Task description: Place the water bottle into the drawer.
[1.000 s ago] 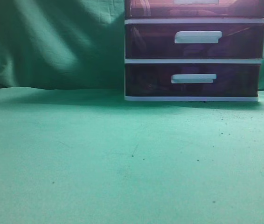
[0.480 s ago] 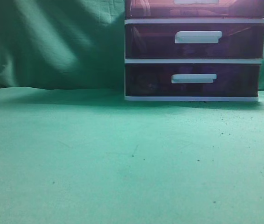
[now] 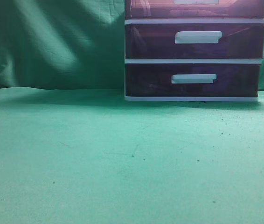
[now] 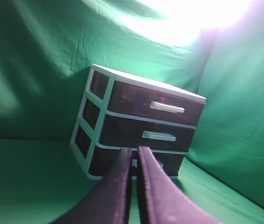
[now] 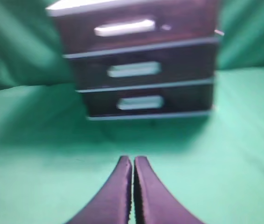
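Observation:
The white-framed unit (image 3: 195, 60) of three purple drawers stands at the back right of the green cloth. The top drawer (image 3: 195, 8) with its white bar handle is closed, cut off at the top edge of the exterior view. It also shows closed in the left wrist view (image 4: 155, 103) and the right wrist view (image 5: 136, 25). No water bottle shows in any view. My left gripper (image 4: 133, 150) is shut and empty, held above the cloth in front of the unit. My right gripper (image 5: 133, 159) is shut and empty, facing the unit. Neither gripper shows in the exterior view.
Green cloth (image 3: 99, 158) covers the table and hangs as a backdrop (image 3: 52, 42) behind. The two lower, darker drawers (image 3: 195, 41) are closed.

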Controlling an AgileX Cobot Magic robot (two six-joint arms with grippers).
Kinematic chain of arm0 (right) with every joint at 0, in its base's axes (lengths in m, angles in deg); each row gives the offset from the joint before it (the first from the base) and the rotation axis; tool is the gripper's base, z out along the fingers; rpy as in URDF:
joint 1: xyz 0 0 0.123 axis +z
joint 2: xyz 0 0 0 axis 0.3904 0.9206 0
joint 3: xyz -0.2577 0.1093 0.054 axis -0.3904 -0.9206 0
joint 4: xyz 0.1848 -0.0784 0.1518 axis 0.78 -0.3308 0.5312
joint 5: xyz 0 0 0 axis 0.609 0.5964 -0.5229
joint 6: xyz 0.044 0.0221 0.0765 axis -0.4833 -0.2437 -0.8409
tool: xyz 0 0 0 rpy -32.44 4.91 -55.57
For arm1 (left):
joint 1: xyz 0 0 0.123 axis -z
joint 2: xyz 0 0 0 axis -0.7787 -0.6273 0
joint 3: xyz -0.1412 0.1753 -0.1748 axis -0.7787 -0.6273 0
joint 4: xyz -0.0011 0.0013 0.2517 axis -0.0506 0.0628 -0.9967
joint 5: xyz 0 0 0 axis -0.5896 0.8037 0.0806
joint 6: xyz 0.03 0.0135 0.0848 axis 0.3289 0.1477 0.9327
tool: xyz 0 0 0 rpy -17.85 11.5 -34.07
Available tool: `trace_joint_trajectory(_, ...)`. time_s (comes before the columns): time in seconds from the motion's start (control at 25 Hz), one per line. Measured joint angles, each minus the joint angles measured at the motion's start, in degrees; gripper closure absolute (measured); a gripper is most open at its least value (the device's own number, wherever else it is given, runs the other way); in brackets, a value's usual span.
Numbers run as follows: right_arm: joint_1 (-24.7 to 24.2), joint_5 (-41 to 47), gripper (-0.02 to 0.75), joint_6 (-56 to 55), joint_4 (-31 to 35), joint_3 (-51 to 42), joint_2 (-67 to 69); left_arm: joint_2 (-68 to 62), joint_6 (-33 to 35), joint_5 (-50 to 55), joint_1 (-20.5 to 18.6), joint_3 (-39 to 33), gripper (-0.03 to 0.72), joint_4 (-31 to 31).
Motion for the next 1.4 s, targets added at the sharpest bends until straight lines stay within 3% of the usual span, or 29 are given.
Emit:
trace_joint_trajectory(0.16, -2.4, 0.8, 0.738, -13.3, -14.2, -4.4, -7.0, 0.0, 0.0, 0.0, 0.0, 0.0, 0.688, 0.0)
trace_joint_trajectory(0.28, -2.4, 0.4, 0.738, -15.0, -18.1, -9.8, -13.1, 0.0, 0.0, 0.0, 0.0, 0.0, 0.688, 0.0)
trace_joint_trajectory(0.56, 0.8, -0.5, 0.738, -15.1, -22.0, -17.9, -19.8, 0.0, 0.0, 0.0, 0.0, 0.0, 0.688, 0.0)
trace_joint_trajectory(0.84, 6.7, -10.0, 0.738, -15.1, -27.6, -26.1, -19.8, 0.0, 0.0, 0.0, 0.0, 0.0, 0.688, 0.0)
trace_joint_trajectory(1.4, 7.0, -10.3, 0.738, -15.1, -28.1, -28.1, -19.8, 0.0, 0.0, 0.0, 0.0, 0.0, 0.688, 0.0)
